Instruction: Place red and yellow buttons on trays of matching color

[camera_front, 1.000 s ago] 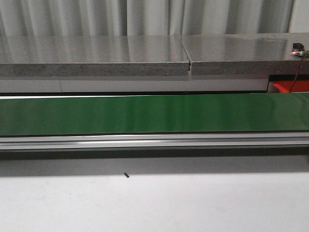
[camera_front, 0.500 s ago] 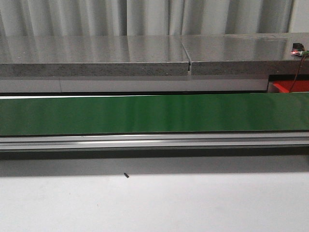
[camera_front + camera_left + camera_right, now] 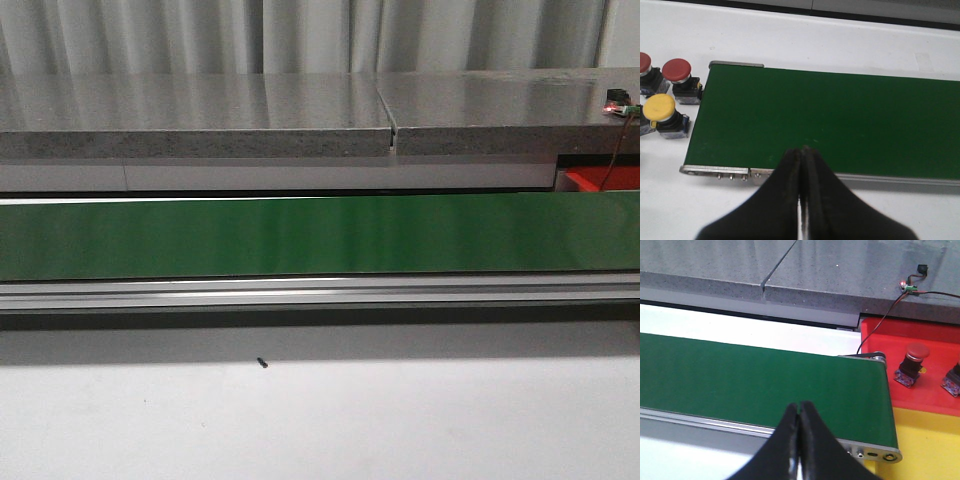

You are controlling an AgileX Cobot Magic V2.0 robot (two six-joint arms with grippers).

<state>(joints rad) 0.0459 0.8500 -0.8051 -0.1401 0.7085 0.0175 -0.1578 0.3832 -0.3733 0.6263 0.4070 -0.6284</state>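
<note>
In the left wrist view, two red buttons and a yellow button stand on the white table just off the end of the green belt. My left gripper is shut and empty, hovering over the belt's near rail. The right wrist view shows a red tray past the belt's other end with a red button on it, and a second button cut off by the frame edge. A yellow tray lies beside the red one. My right gripper is shut and empty above the belt.
The green conveyor belt runs across the front view with an aluminium rail along its near side. A grey stone counter stands behind it. A small circuit board with a wire sits on the counter. A tiny dark speck lies on the white table.
</note>
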